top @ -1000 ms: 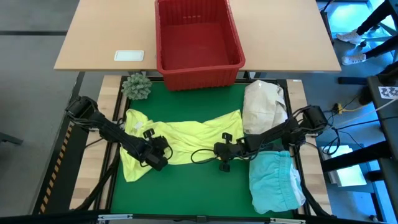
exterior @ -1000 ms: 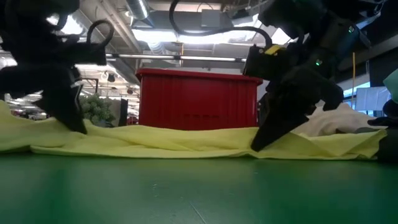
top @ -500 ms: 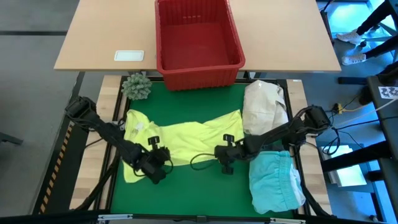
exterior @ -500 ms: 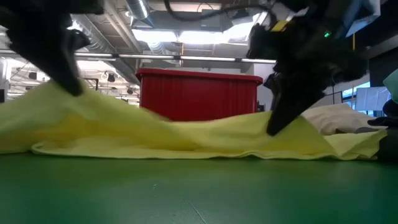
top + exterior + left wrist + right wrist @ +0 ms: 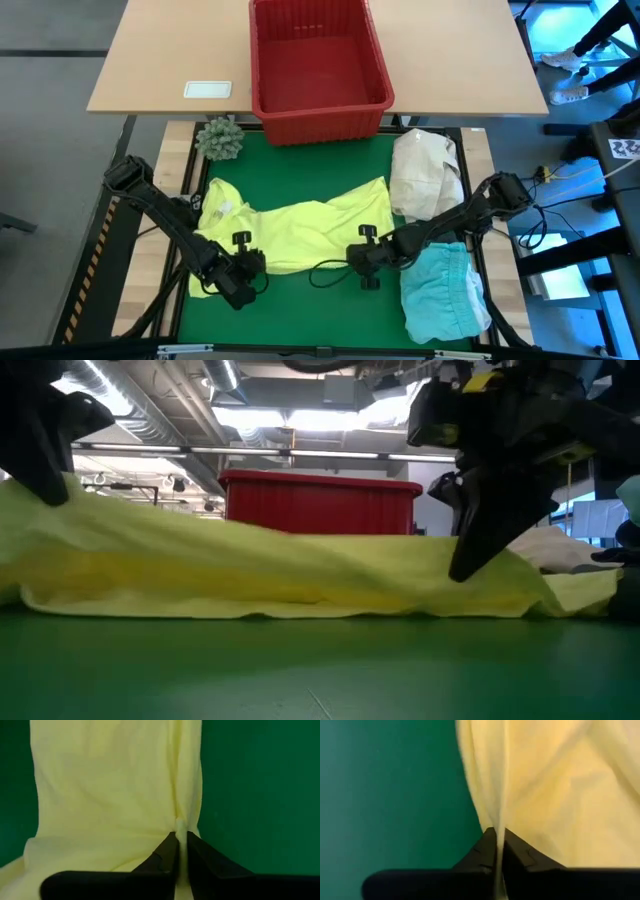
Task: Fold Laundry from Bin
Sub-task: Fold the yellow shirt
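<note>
A bright yellow garment (image 5: pixel 300 225) of the laundry lies spread across the green mat (image 5: pixel 300 310). Its far part rests on the mat, while its near edge is raised at two spots. My left gripper (image 5: pixel 243 272) is shut on that edge at the left, and my right gripper (image 5: pixel 366 262) is shut on it at the right. In the low view the cloth (image 5: pixel 250 565) rises toward my left gripper (image 5: pixel 45 475) and my right gripper (image 5: pixel 475 565). The red bin (image 5: pixel 318 60) stands beyond the mat's far edge. My left gripper pinches a bunched bit of the yellow garment's near edge (image 5: pixel 179 826) between its two fingers, coming slanting down from the near left. The cloth fans out from the pinch toward the far side, lifted off the mat there. My right gripper pinches a fold of the same near edge (image 5: pixel 499 831) between its two fingers, slanting down from the near right. The cloth is raised at the pinch and slopes down to the mat on both sides (image 5: pixel 540 595).
A cream-white cloth bundle (image 5: pixel 425 175) lies at the mat's far right, and a light turquoise garment (image 5: pixel 445 292) lies folded at the near right, close to my right arm. A green spiky ball (image 5: pixel 220 138) sits at the far left corner. A white card (image 5: pixel 207 89) lies on the wooden table.
Both grippers have risen and moved toward the table's near edge, the left one farther. The yellow garment's near edge has been lifted off the mat and drawn nearer with them, while its far part has stayed down.
</note>
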You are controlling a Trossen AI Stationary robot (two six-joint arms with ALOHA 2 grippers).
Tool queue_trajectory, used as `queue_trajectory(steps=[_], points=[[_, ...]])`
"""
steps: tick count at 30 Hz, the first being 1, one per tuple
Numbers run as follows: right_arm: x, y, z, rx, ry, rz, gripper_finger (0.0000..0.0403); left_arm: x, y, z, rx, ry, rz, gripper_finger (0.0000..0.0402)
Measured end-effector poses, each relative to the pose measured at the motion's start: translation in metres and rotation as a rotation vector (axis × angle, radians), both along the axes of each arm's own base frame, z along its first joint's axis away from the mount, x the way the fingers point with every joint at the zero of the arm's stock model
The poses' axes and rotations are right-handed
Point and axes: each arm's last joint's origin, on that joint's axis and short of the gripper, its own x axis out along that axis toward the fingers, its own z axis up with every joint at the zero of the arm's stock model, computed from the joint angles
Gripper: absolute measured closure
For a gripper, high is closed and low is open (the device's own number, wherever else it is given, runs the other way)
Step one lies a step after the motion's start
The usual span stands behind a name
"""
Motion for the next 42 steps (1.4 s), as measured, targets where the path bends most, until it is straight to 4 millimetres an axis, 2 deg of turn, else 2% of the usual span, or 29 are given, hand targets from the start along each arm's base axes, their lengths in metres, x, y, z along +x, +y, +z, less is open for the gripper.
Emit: queue_trajectory(steps=[3, 8, 12, 18, 21, 23, 25, 27, 30, 34, 36, 42], points=[[0.0, 0.001, -0.001, 0.006, 0.006, 0.016, 0.0359, 0.001, 0.0, 0.001, 0.032, -0.018, -0.028, 0.0352], [-0.001, 0.001, 0.0, 0.008, 0.011, 0.035, 0.0291, 0.004, 0.003, 0.001, 0.08, 0.007, -0.108, 0.0308], [0.002, 0.001, 0.009, -0.009, 0.028, 0.031, 0.0247, 0.004, 0.011, 0.002, 0.149, 0.061, -0.137, 0.0278], [0.011, 0.003, 0.04, -0.077, 0.029, -0.007, 0.0233, -0.001, 0.029, 0.022, 0.356, 0.108, -0.003, 0.0278], [0.013, 0.003, 0.046, -0.108, 0.0, -0.016, 0.0233, -0.004, 0.038, 0.023, 0.438, 0.16, 0.011, 0.0285], [0.01, -0.003, 0.043, -0.134, 0.053, -0.043, 0.0241, -0.006, 0.047, 0.02, 0.457, 0.222, 0.031, 0.0295], [0.004, -0.013, 0.038, -0.135, 0.127, -0.131, 0.0268, -0.007, 0.058, 0.014, 0.465, 0.284, 0.072, 0.0308], [0.002, -0.025, 0.032, -0.125, 0.168, -0.229, 0.0313, -0.009, 0.07, 0.006, 0.459, 0.351, 0.11, 0.0324], [0.001, -0.039, 0.023, -0.08, 0.221, -0.289, 0.0385, -0.014, 0.089, -0.01, 0.42, 0.472, 0.162, 0.0353], [0.0, -0.055, 0.006, 0.012, 0.245, -0.32, 0.0377, -0.024, 0.108, -0.031, 0.32, 0.619, 0.238, 0.0393], [-0.004, -0.065, -0.004, 0.02, 0.266, -0.345, 0.0375, -0.029, 0.113, -0.04, 0.256, 0.667, 0.263, 0.0397], [-0.014, -0.104, -0.022, 0.015, 0.32, -0.462, 0.0398, -0.034, 0.11, -0.057, 0.006, 0.72, 0.275, 0.0393]])
